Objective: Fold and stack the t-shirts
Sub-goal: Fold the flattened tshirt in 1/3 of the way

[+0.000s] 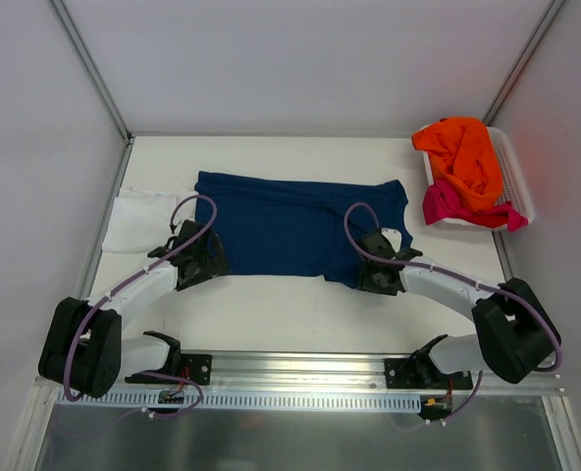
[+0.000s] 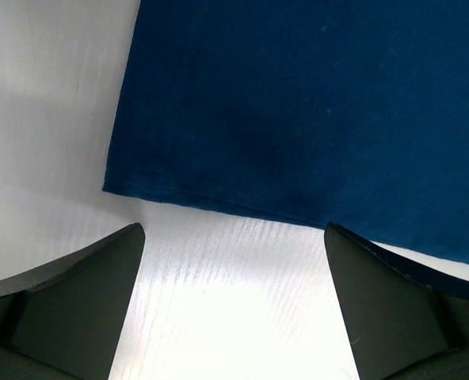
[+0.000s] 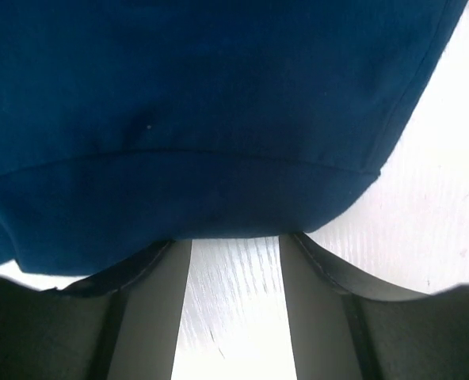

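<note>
From above: navy shirt (image 1: 290,231) flat in the middle of the table (image 1: 300,306), folded in half lengthwise. White shirt (image 1: 138,218) at the left edge, orange shirt (image 1: 462,157) and pink shirt (image 1: 446,204) in the basket (image 1: 519,177).

Left wrist: left gripper (image 2: 234,237) wide open at the hem.

Right wrist: right gripper (image 3: 228,241) narrower, can't tell if it's pinching.

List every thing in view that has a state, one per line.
Navy t-shirt: folded in half lengthwise, flat on the table.
White t-shirt: lying flat at the table's left edge.
Orange t-shirt: crumpled in the basket.
Magenta t-shirt: crumpled, draped over the basket's near rim.
Basket: upright, holding two shirts.
Left jaws: wide open, empty, at the navy hem.
Right jaws: apart, tips at the navy hem.
</note>
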